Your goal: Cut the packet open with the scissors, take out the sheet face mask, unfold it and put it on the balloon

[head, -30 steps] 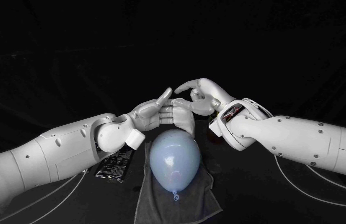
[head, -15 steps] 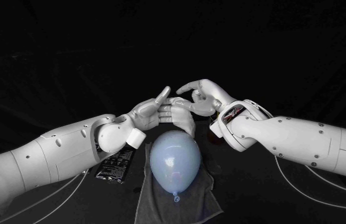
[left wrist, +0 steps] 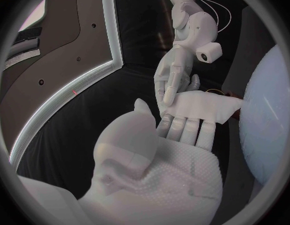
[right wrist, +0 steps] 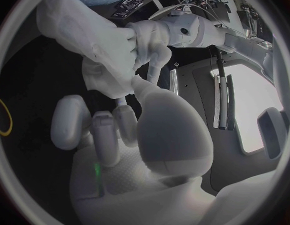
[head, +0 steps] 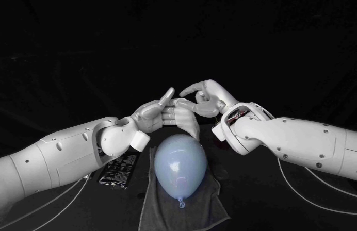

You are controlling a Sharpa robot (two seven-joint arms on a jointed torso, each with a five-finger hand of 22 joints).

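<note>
White fabric first: the sheet mask (left wrist: 204, 105) is up in the air between the two hands, just past the fingertips of both and right above the round end of the balloon (head: 181, 161). It's still bunched up, not opened flat.

Left hand (head: 152, 116) has it draped over the ends of its fingers (left wrist: 182, 130), which sit side by side and pressed together under the cloth, with the thumb sticking up on its own. From the left wrist view those fingers look nearly straight under the upper part of the mask, so I wouldn't call that a grip.

Right hand (head: 202, 98) comes in from the opposite side. The thumb lies on the mask's top edge and the index finger is apart above it, so it's not pinching a corner. Its other fingers are arched and apart, holding nothing.

The low end of the mask hangs off the fingertips very near the balloon. I can't tell if it actually touches.

The balloon lies on a grey towel (head: 160, 205), knot end away from the fingers. A dark packet (head: 119, 170) lies flat on the black table (head: 253, 210) beside the towel, under the left forearm and well behind that hand's fingers.
</note>
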